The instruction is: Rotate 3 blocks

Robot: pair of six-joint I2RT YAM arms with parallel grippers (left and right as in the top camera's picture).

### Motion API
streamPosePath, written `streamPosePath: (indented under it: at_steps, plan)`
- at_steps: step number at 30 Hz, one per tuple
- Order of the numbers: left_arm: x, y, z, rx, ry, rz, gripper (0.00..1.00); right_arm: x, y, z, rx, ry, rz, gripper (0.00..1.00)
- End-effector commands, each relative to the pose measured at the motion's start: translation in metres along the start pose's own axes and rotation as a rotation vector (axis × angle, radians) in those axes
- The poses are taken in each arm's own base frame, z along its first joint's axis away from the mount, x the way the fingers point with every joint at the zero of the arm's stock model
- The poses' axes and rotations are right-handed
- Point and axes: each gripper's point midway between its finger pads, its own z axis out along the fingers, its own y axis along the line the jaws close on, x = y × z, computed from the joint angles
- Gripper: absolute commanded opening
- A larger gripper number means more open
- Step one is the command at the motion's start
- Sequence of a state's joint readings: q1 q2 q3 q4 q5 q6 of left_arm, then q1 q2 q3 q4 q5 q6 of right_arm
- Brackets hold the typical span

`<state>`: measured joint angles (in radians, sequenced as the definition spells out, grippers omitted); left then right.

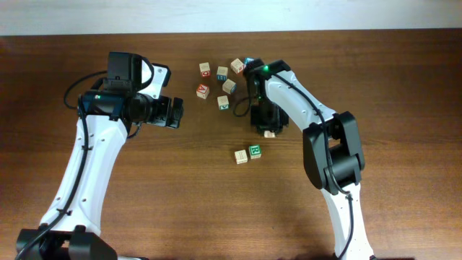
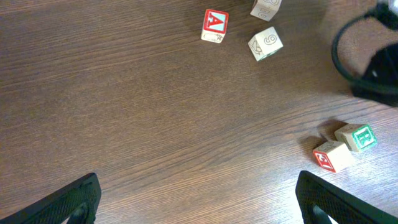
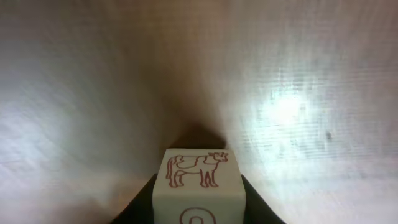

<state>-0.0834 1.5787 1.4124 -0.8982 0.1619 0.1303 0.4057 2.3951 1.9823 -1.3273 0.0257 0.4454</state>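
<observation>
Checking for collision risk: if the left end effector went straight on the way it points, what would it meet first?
Most likely bare table. The open left end effector faces plain wood; the red A cube and green-letter cube lie off its line. Depth unclear.

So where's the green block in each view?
Overhead: green block just below centre.
Left wrist: green block at lower right.
Right wrist: not in it; only the cow block shows.
Shared landmark: red A block, upper left of it in both.
</observation>
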Motion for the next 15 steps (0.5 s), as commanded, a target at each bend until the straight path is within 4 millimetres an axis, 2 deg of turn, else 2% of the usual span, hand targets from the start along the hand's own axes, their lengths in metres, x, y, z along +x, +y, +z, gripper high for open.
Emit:
streamPosePath:
  at_steps: [1, 7, 8, 11, 12, 15]
  plan:
    - [-0.008, -0.003, -0.004, 0.014, -0.02, -0.006, 0.99, 0.016, 0.01, 0.006, -0.002, 0.057, -0.123, 0.24]
    - [-0.008, -0.003, -0.004, 0.014, -0.019, -0.007, 0.99, 0.039, 0.02, 0.015, 0.007, 0.117, -0.191, 0.25]
    - [-0.008, -0.003, -0.004, 0.014, -0.019, -0.007, 0.99, 0.04, 0.019, 0.015, 0.01, 0.124, -0.196, 0.31]
    - [-0.008, -0.003, -0.004, 0.014, -0.02, -0.006, 0.99, 0.044, 0.021, 0.014, -0.009, 0.141, -0.219, 0.4]
    - [-0.008, -0.003, -0.004, 0.014, -0.02, -0.006, 0.99, 0.046, 0.019, 0.012, -0.007, 0.147, -0.22, 0.48]
    - [-0.008, -0.003, -0.004, 0.014, -0.02, -0.006, 0.99, 0.048, 0.018, 0.002, -0.012, 0.138, -0.224, 0.57]
